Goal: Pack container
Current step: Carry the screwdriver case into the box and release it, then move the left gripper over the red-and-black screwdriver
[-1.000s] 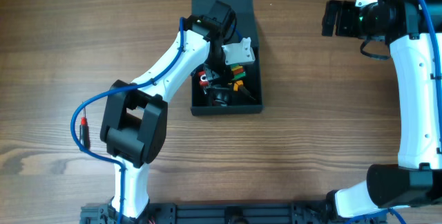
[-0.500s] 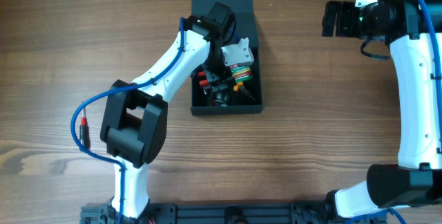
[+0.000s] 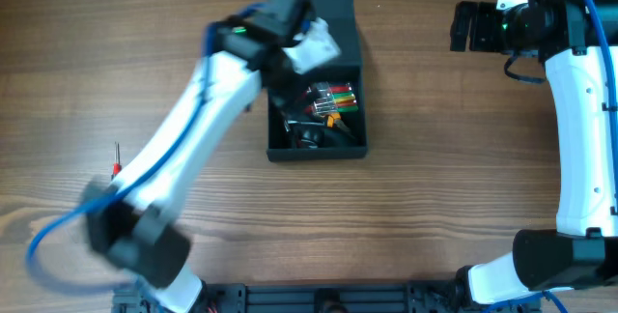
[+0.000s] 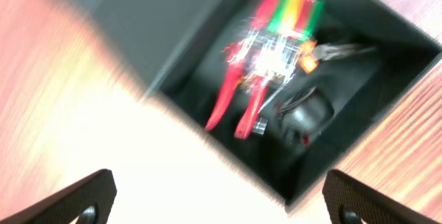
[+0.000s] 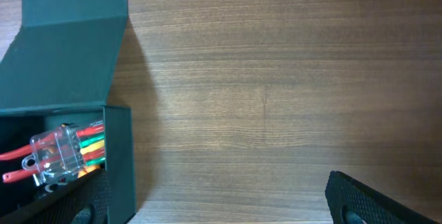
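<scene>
Overhead, the container (image 3: 317,153), a dark teal-grey matte square box with a hinged flap lid, sat on the brown wood-grain table (image 3: 435,187), a little left of the middle and toward the far edge. Its flap lid (image 3: 338,6) was folded back on the far side, so the box stood open. Inside, toward the right wall, lay a clear plastic pack (image 3: 333,99) of small tools with red, green, yellow and orange handles. Nearer the front wall sat a dark rounded object (image 3: 309,137) that I could not identify.

My left gripper (image 4: 221,200) hung above the far left part of the container, by the lid, and the arm was smeared by motion blur in the overhead view. In my left wrist view both black fingertips (image 4: 90,196) sat at the bottom corners of the frame, spread wide, with nothing between them. The open box and the pack's red handles showed below them, blurred.

My right gripper (image 5: 221,207) was well apart from the container, off to its right near the far edge of the table. Its jaws were spread wide too and empty, with only bare wood beneath them. From that wrist view the container showed at the left edge, lid folded back, with the clear pack just inside the wall that faced me.
</scene>
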You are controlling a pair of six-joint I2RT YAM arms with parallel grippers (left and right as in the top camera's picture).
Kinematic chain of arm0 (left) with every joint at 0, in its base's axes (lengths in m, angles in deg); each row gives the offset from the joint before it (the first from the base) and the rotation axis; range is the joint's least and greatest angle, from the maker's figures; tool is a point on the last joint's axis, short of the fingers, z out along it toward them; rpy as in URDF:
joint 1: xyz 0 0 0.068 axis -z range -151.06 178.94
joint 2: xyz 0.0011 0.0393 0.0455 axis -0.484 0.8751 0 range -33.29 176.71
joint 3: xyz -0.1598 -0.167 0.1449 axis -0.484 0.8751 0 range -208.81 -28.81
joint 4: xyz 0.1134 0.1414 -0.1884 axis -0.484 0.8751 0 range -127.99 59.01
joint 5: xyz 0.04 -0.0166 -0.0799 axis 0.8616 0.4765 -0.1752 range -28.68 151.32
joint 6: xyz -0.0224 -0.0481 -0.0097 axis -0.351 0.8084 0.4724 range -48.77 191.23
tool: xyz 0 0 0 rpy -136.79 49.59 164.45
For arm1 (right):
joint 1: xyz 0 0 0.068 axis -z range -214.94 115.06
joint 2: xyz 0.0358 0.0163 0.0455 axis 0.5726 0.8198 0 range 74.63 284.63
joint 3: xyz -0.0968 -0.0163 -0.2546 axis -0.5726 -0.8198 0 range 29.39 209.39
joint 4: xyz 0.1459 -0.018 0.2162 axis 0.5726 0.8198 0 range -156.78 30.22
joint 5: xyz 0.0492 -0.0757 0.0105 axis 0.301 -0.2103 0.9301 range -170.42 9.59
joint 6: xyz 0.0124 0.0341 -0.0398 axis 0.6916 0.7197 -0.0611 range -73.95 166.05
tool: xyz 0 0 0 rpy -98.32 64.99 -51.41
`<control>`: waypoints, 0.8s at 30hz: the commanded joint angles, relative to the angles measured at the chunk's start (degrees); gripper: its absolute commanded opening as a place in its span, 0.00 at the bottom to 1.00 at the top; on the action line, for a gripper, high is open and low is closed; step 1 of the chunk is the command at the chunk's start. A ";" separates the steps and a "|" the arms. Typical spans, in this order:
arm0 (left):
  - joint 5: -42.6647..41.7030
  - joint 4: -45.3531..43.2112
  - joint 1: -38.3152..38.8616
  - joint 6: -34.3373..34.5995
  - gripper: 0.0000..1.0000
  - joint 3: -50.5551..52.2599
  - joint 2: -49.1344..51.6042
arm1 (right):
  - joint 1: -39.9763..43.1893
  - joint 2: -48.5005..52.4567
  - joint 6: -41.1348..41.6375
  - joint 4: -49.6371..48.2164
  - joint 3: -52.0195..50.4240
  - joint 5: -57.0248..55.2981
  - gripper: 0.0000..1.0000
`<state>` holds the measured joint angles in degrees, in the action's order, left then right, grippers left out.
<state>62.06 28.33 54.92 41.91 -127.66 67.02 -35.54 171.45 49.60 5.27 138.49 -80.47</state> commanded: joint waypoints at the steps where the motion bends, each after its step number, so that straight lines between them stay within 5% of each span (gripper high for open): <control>1: 5.33 6.71 -10.51 23.47 1.00 -0.17 -12.83 | -0.28 0.96 -0.52 0.02 -0.11 0.09 1.00; 13: 5.35 13.94 -38.05 31.54 1.00 3.15 -41.99 | -0.28 0.96 -0.39 -0.04 -0.11 0.11 1.00; 20: 5.33 12.55 -44.24 31.28 1.00 18.69 -43.08 | -0.28 0.96 -0.39 -0.04 -0.11 0.11 1.00; 24: 3.80 1.29 -45.62 31.32 1.00 33.79 -41.18 | -0.28 0.96 -0.42 0.00 -0.11 0.11 1.00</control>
<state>67.41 36.05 10.51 72.18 -104.36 23.83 -35.54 171.45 49.58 5.27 138.49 -80.47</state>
